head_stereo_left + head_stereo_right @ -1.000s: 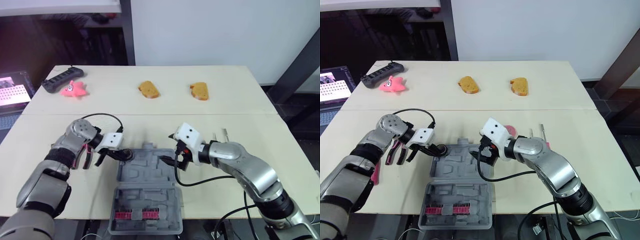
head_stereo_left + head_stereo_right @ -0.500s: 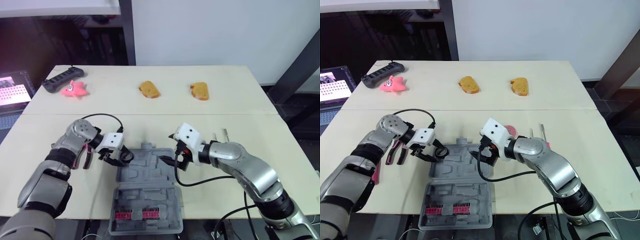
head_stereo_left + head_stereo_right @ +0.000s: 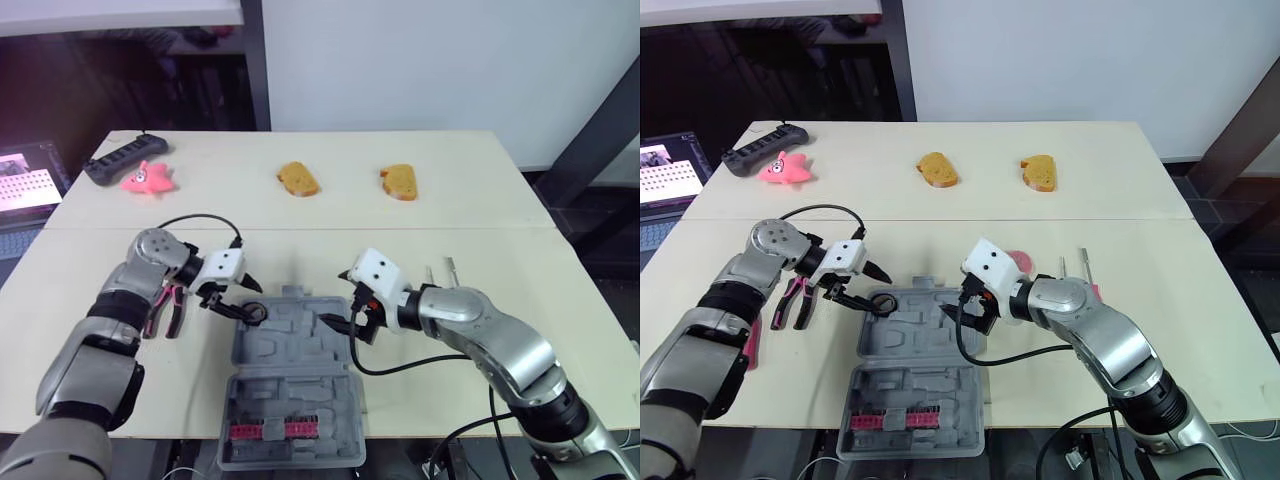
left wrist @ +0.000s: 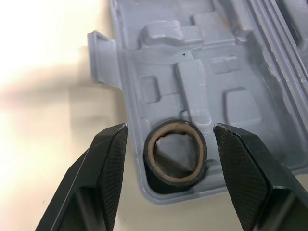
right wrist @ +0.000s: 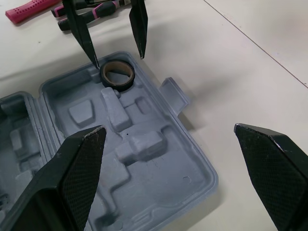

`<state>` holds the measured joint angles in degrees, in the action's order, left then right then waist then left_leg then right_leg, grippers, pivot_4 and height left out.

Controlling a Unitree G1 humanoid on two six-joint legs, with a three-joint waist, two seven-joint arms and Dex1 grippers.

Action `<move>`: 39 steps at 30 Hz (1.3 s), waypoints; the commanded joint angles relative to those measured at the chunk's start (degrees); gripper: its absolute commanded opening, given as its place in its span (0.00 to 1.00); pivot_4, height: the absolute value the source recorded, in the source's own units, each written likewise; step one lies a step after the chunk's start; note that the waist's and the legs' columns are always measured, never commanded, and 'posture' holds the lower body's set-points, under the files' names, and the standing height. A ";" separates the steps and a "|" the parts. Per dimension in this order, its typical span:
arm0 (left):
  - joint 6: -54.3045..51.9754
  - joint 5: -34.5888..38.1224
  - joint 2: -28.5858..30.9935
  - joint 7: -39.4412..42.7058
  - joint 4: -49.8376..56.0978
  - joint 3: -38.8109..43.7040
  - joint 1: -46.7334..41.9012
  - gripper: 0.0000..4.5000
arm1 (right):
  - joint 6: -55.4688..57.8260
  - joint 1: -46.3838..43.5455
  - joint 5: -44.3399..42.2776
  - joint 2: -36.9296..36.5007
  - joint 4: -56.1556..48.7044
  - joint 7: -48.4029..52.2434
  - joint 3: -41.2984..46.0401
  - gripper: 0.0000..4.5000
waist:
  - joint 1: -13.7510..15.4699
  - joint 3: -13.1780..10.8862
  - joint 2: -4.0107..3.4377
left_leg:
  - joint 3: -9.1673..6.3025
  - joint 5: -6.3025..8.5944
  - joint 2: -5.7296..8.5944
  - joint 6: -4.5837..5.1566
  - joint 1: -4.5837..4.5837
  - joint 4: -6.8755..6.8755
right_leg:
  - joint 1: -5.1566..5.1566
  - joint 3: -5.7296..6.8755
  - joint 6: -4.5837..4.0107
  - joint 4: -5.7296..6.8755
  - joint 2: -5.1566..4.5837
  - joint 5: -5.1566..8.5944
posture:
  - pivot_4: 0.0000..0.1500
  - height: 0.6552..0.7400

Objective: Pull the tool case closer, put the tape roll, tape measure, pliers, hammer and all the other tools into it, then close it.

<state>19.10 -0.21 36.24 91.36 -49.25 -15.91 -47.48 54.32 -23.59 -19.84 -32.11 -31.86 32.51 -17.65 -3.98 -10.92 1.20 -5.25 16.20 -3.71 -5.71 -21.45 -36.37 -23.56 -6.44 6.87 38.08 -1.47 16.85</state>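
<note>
1. A pale table (image 3: 470,190) stood before a white wall, with a dark shelf beyond its far left corner.
2. The grey tool case (image 3: 300,345) lay open at the table's near edge, its two halves flat.
3. The tape roll (image 4: 174,181) sat in a recess at the far left corner of the case's far half.
4. The near half held a row of pink and black bits (image 3: 268,430).
5. The left gripper (image 4: 171,129) hung over the roll, its fingers apart on either side and clear of it.
6. The right gripper (image 5: 168,129) was spread wide at the far half's right edge, holding nothing.
7. The pliers (image 3: 165,305) lay on the table just left of the case.
8. Two bread pieces (image 3: 298,179) lay near the far edge.
</note>
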 commanded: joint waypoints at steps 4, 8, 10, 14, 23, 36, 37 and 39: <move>-2.94 2.67 1.03 -2.37 3.88 3.85 3.69 0.26 | -1.08 -0.36 0.07 0.36 -1.92 -0.09 1.06 1.00 | -0.05 0.00 0.00 | 0.00 0.00 0.00 0.00 0.01 0.00 | 0.00 0.00 0.00 0.00 0.00 0.00 | 1.00 1.00; -4.59 3.45 1.07 -4.56 6.53 5.21 6.58 0.26 | -1.13 -0.23 0.14 0.36 -1.88 -0.14 1.03 1.00 | 0.02 0.00 0.00 | -0.01 0.00 0.00 0.00 -0.01 0.00 | 0.00 0.01 0.00 0.00 0.00 0.00 | 1.00 1.00; -5.87 4.26 0.74 -5.92 8.26 6.16 8.34 0.26 | -1.14 -0.12 0.18 0.38 -1.88 -0.18 1.00 1.00 | 0.07 0.00 0.00 | -0.01 0.00 0.00 0.00 -0.01 -0.01 | 0.00 0.01 0.00 0.00 -0.01 0.00 | 1.00 1.00; -7.20 5.44 -0.49 -9.63 10.45 8.03 10.41 0.26 | -1.11 -0.04 0.18 0.49 -1.94 -0.26 0.98 1.00 | 0.12 0.00 0.00 | -0.01 0.00 0.00 0.00 -0.01 -0.01 | 0.00 0.01 0.00 0.00 -0.02 0.00 | 1.00 1.00; -8.25 5.93 -2.11 -13.99 12.32 8.49 16.47 0.26 | -0.96 0.17 0.20 0.47 -2.06 -0.38 0.91 1.00 | 0.02 0.00 0.00 | -0.01 0.00 0.00 0.00 0.02 -0.01 | 0.01 0.01 0.00 0.00 -0.01 0.00 | 1.00 1.00; -4.04 3.95 -3.04 -18.47 7.36 7.89 17.07 0.26 | -1.40 -0.07 0.49 0.44 -1.53 -0.09 0.93 1.00 | 0.22 0.04 -0.05 | -0.01 0.00 0.00 0.00 0.09 -0.07 | 0.13 0.02 0.00 0.00 -0.02 0.00 | 1.00 1.00; -4.04 4.18 -2.93 -18.34 7.48 8.08 16.95 0.26 | -1.53 -0.05 0.51 0.40 -1.48 -0.04 1.00 1.00 | 0.23 0.04 -0.05 | -0.02 0.00 0.00 0.00 0.09 -0.08 | 0.13 0.02 0.00 0.00 -0.02 0.00 | 1.00 1.00; -4.33 5.05 -2.48 -17.74 8.37 8.68 16.83 0.26 | -1.90 0.13 0.36 0.30 -1.54 0.11 1.59 1.00 | 0.23 0.04 -0.05 | -0.01 0.00 0.00 0.00 0.08 -0.09 | 0.13 0.02 0.00 0.00 -0.02 0.00 | 1.00 1.00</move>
<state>15.44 4.55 33.13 73.92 -40.53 -8.14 -30.50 54.02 -23.24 -19.36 -32.07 -31.86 32.40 -17.64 -3.75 -10.89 1.15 -5.27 16.20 -3.71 -5.71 -21.36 -36.46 -23.43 -6.42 6.87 38.08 -1.49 16.85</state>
